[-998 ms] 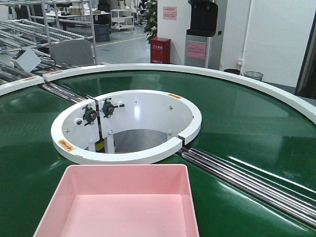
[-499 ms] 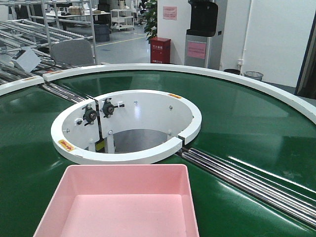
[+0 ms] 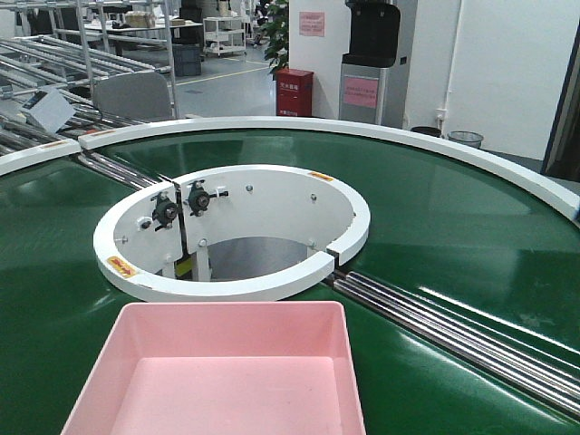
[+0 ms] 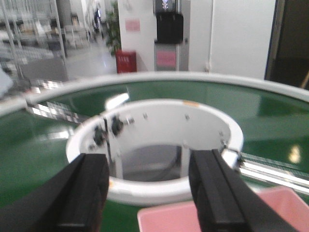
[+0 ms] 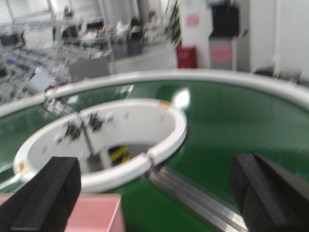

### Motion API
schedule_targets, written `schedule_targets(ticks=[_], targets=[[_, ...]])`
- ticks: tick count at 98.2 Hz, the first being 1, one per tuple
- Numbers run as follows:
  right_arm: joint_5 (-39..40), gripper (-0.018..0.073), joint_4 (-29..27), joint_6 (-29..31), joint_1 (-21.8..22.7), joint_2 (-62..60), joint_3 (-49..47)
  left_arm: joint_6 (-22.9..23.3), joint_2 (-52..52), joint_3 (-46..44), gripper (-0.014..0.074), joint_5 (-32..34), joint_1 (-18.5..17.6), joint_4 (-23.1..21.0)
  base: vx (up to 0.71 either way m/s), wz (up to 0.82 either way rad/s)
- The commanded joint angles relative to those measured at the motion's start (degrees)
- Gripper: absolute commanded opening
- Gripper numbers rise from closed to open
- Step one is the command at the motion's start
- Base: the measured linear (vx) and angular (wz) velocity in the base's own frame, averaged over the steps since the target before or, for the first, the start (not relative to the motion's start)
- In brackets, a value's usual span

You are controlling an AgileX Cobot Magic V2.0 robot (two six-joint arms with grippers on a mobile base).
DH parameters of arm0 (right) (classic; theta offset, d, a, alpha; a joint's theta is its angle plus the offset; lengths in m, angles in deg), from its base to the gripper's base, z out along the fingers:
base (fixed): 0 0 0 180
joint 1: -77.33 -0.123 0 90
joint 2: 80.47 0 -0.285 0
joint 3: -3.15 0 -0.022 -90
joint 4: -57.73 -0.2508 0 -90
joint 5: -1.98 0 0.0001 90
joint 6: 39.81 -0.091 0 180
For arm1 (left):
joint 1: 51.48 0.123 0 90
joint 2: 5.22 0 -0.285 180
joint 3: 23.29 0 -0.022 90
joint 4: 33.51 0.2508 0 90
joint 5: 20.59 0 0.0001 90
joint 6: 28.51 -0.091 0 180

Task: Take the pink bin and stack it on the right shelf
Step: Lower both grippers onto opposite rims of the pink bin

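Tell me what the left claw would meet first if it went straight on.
Probably the white ring, centred ahead of the left claw. The pink bin sits lower right, seemingly under that line; depth is unclear.

Counted in the front view: one pink bin [image 3: 227,331], one green belt [image 3: 435,227], one white ring [image 3: 236,285], one red cabinet [image 3: 294,91], one dispenser [image 3: 372,54].

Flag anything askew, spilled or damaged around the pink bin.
Nothing stands out. The pink bin sits level and empty on the green belt, its rim intact where visible. The left gripper and right gripper are open, holding nothing.
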Motion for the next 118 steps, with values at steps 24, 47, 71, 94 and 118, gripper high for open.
schedule_targets(ticks=[24, 47, 71, 94, 118], targets=[[-28.1, 0.0540, 4.3, -2.7, -12.8, 26.7, -24.1, 1.6, -12.6, -13.1, 0.0489, -19.1, -0.3, -1.5, 0.00, 0.00], [-35.8, 0.0533, 8.1, -9.9, -17.7, 47.8, -41.2, 3.2, -27.4, -17.6, 0.0489, -22.3, -0.3, -1.5, 0.00, 0.00], [-39.2, 0.0532, 6.1, -9.9, -17.7, 60.7, -47.1, 3.1, -39.1, -17.6, 0.0479, -21.9, -0.3, -1.5, 0.00, 0.00], [-38.8, 0.0533, 5.6, -10.0, -17.7, 65.5, -47.1, 3.1, -46.7, -17.6, 0.0448, -21.2, -0.3, -1.5, 0.00, 0.00], [-38.2, 0.0500, 4.2, -10.0, -17.7, 69.2, -47.1, 3.1, -52.0, -17.5, 0.0405, -20.2, -0.3, -1.5, 0.00, 0.00]])
